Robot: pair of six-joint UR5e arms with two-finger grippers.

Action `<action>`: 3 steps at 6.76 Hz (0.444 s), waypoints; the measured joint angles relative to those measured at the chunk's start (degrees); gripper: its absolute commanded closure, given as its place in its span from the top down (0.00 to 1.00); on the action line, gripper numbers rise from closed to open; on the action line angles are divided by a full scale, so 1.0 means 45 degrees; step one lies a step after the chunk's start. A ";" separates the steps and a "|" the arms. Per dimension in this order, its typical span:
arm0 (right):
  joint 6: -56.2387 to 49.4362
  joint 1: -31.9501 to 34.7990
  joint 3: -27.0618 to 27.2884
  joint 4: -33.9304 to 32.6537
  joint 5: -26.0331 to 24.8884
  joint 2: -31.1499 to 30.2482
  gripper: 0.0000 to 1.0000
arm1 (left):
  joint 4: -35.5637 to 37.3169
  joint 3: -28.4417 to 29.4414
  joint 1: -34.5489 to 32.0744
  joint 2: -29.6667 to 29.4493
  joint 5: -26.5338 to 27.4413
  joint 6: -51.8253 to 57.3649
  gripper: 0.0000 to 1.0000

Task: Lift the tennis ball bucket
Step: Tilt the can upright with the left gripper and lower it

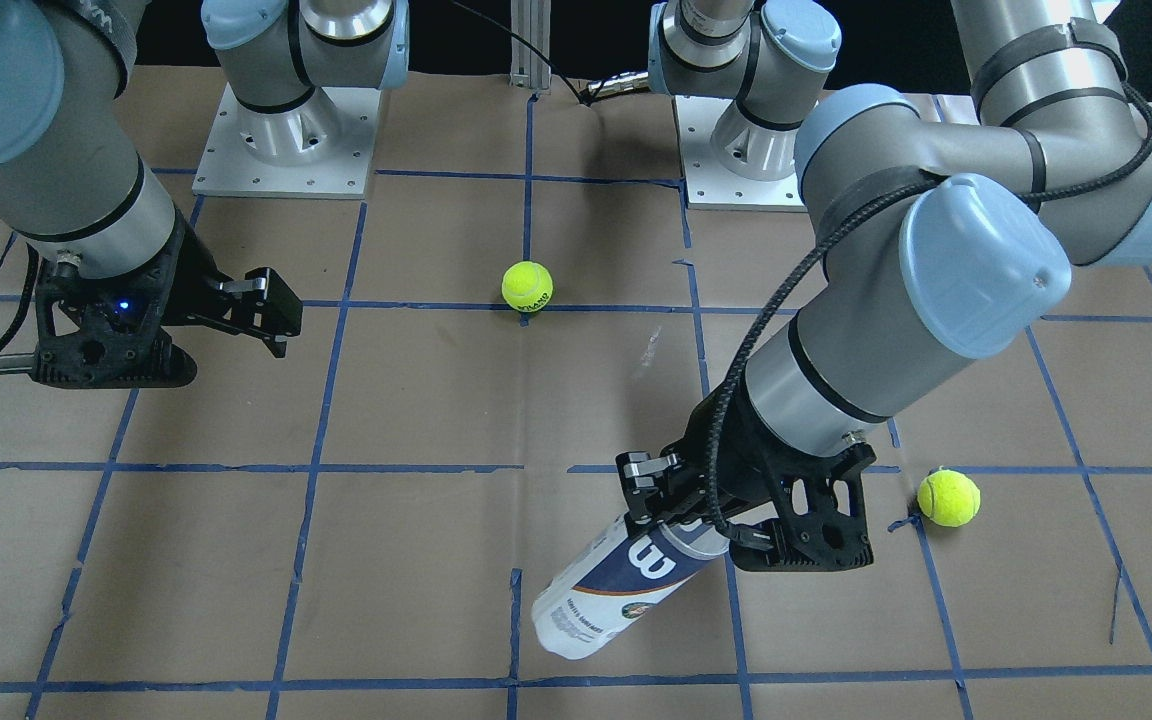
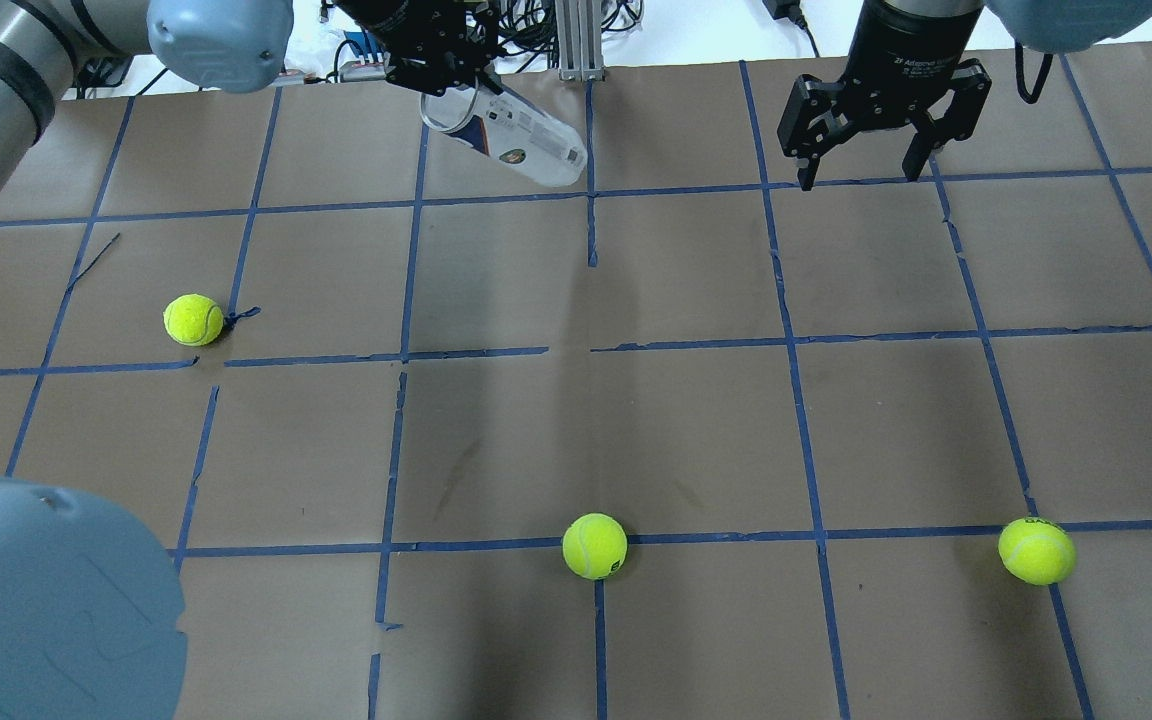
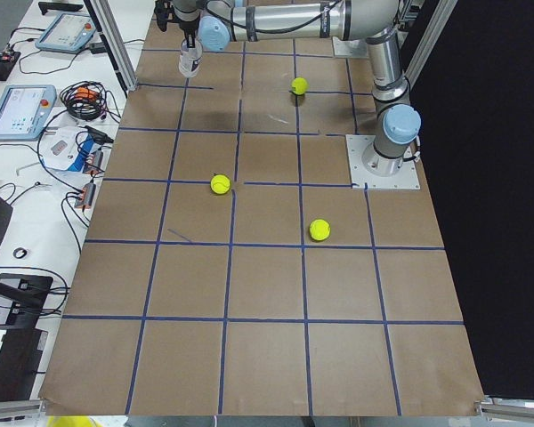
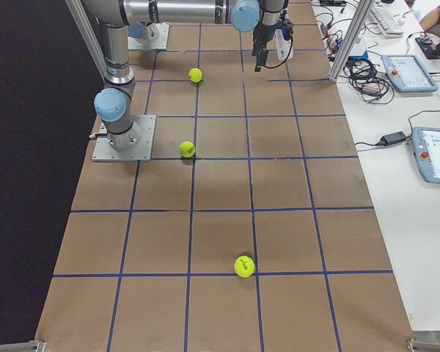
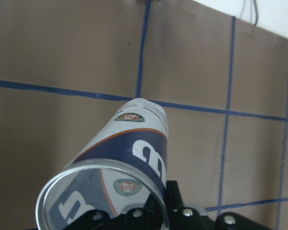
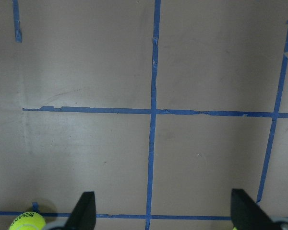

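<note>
The left hand (image 1: 691, 520) is clamping the tennis ball bucket (image 1: 626, 585) close to its open end. The tube is slanting down and away from the fingers towards the middle of the table (image 1: 416, 400). The low, closed end is hanging well above the paper, and it is not touching. The right hand (image 2: 858, 172) is hanging well apart from it, with its fingers spread wide and nothing between them.

Looking down the mouth from the left wrist camera, I am judging the tube to be empty, so it should be very light. The wall is thin, smooth clear plastic, which is probably slippery and will likely dent under a hard squeeze. The silvery rim (image 5: 103, 164) is stiffening that end, so I am treating a hold just below it as the safest one. A one-end hold is letting the tube droop, though, and it could swivel.

The label is showing a large white "W" (image 5: 149, 155) on navy and a round badge (image 5: 130, 116) whose print is too small to read. A loose ball (image 6: 25, 222) is showing dark letters that I am reading as "ROLAND".
</note>
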 measured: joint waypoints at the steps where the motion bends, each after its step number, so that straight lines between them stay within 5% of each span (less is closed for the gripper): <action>1: 0.0145 -0.0002 0.0079 -0.0015 -0.0026 -0.0003 1.00 | -0.0584 0.0157 -0.0195 -0.0061 0.1323 0.1333 0.00; 3: 0.0366 0.0004 0.0114 -0.0032 -0.0033 -0.0014 1.00 | -0.0881 0.0250 -0.1020 -0.0277 0.3792 0.3190 0.00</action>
